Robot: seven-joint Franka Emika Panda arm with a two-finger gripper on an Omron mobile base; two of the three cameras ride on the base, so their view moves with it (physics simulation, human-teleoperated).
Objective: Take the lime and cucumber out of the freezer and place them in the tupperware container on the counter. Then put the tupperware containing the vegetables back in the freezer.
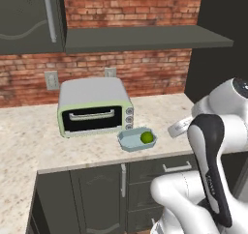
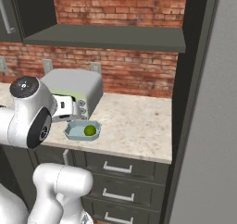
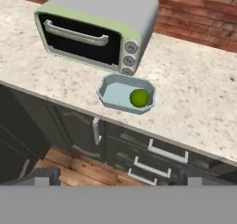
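Lime [image 3: 139,97] sits alone in the tupperware container [image 3: 113,91], off toward one side of the tray, and that container rests on the tabletop [image 3: 194,102] just in front of the toaster oven [image 3: 99,26], close to the front edge above the drawers. The end effector hangs back and above the tabletop edge, fingers spread wide with nothing between them; only the dark tips peek in at the bottom of the hand view.

On handling, the lime looks small, round and firm, likely to roll if nudged, so it is better left where it lies. The container reads as light, rigid plastic with a wide flared rim; my call is that the rim or one straight side wall is the place to pinch, keeping it level so the fruit does not slide out. The cucumber should be stiff and smooth-skinned, best taken across its middle.

Counting up: one lime, one tupperware container, one toaster oven, three wall outlets [image 1: 51,80] on the brick, and three stacked drawers [image 2: 118,168] in the right base view.
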